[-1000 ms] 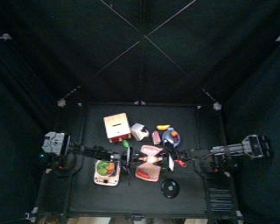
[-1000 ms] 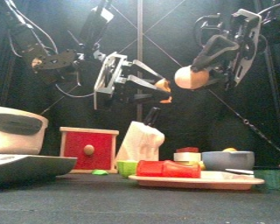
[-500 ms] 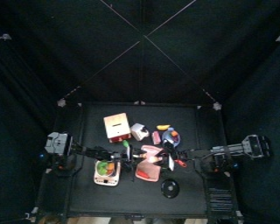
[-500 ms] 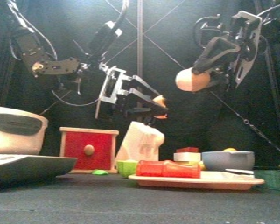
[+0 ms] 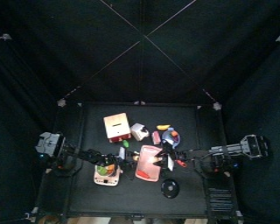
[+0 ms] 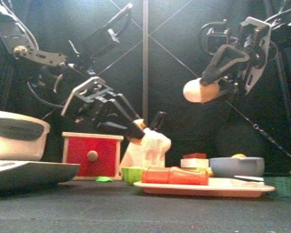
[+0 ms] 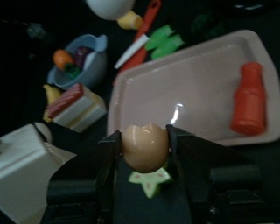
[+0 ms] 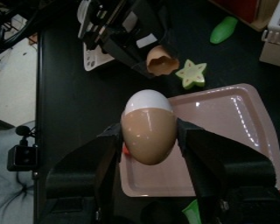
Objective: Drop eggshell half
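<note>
My left gripper is shut on a brown eggshell half, its open side facing up. In the front view this gripper hangs low at the left of middle, above the white carton. It is over the near edge of the pink tray, with a green star under it. The right gripper is shut on another eggshell half, brown with a white egg still in it. It hangs high at the right in the front view. The right wrist view also shows the left gripper's shell.
A red bottle lies on the pink tray. A red drawer box, a blue bowl and a white pot stand along the table. A slice of cake and a small dish of food sit beyond the tray.
The left arm has swung left and down with its eggshell half, away from the right gripper. The right gripper has stayed nearly in place, holding its shell.
</note>
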Action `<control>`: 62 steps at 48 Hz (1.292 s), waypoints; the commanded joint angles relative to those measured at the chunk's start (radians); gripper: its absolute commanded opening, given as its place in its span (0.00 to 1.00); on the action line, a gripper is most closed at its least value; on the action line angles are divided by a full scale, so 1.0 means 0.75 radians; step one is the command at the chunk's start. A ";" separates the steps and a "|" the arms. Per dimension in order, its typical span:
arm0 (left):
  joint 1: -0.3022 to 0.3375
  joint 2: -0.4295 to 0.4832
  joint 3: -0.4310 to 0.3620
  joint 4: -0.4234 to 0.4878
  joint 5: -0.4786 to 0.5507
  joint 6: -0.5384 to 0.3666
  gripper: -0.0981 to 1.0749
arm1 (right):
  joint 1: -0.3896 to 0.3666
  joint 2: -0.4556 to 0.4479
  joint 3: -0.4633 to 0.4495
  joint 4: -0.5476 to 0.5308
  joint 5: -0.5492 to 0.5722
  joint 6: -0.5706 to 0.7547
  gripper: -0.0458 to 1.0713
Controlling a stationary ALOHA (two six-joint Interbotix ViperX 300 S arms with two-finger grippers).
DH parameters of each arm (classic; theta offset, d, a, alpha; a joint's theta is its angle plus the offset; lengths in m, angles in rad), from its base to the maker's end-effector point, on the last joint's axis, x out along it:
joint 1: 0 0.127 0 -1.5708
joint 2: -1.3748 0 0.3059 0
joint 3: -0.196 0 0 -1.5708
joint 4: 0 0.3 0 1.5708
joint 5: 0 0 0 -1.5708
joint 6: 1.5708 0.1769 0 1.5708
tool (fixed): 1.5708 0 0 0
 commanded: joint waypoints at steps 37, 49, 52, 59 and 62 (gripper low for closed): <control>0.008 -0.027 -0.041 -0.008 0.295 -0.006 0.76 | -0.002 0.018 -0.033 0.000 0.004 -0.002 0.47; 0.016 -0.029 -0.055 -0.002 0.282 -0.004 0.81 | 0.000 0.018 -0.031 -0.002 0.012 -0.002 0.47; 0.018 -0.031 -0.057 -0.004 0.282 -0.006 0.82 | 0.000 0.018 -0.033 0.000 0.012 -0.002 0.47; 0.025 -0.043 -0.059 -0.014 0.282 -0.010 0.85 | 0.000 0.018 -0.033 0.000 0.012 -0.002 0.47; 0.022 -0.047 -0.057 -0.020 0.282 -0.008 0.87 | -0.002 0.018 -0.033 0.000 0.012 -0.002 0.47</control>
